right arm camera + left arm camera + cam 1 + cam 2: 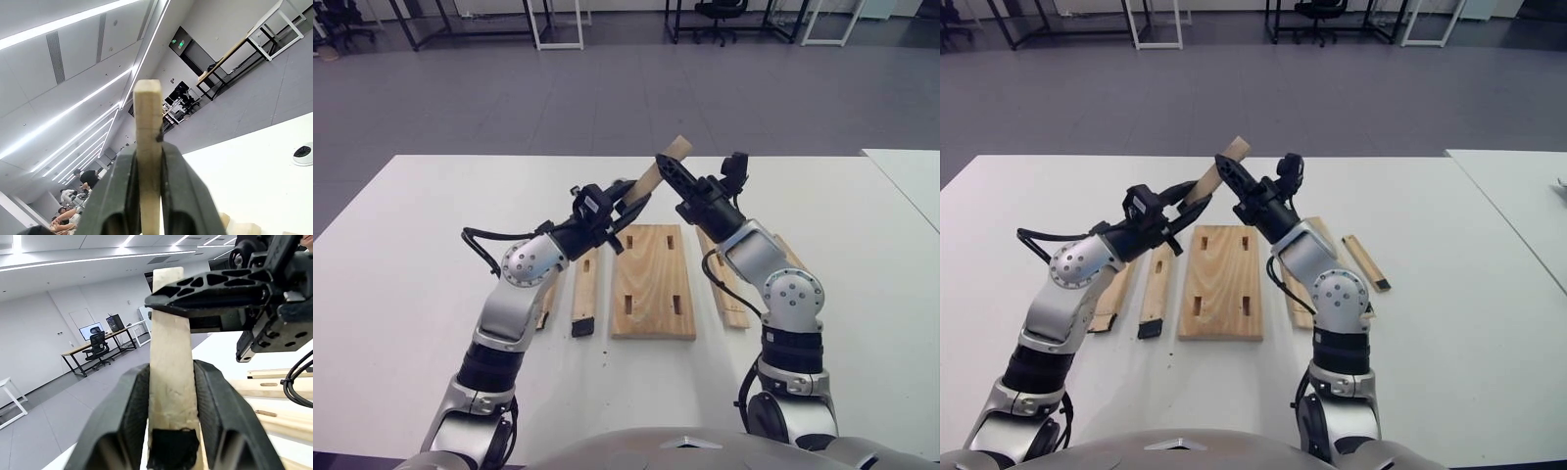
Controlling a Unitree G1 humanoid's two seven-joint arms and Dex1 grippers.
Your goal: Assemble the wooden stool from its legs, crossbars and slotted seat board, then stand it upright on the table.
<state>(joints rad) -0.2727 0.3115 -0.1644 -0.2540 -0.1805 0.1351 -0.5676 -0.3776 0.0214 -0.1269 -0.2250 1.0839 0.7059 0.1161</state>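
Wooden leg (pixel 651 180), left gripper (pixel 172 387), right gripper (pixel 148 164) clamping

Bright and even, lit by ceiling strips (pixel 73 24) high above the jaws, flaring to pure white. Faint, soft-edged shadows on the table (pixel 411 255) below the jaws. Pale, evenly lit leg (pixel 168 357) between them. Wide-lens stretch on the fingers (pixel 122 431) up close.

Above the far end of the seat board (pixel 653 281), the left hand (pixel 628 204) and right hand (pixel 666 164) clamp one tilted leg (pixel 678 149), barring passage there. Wooden pieces (pixel 585 284) crowd both its long sides, with open bench (pixel 411 245) outside them.
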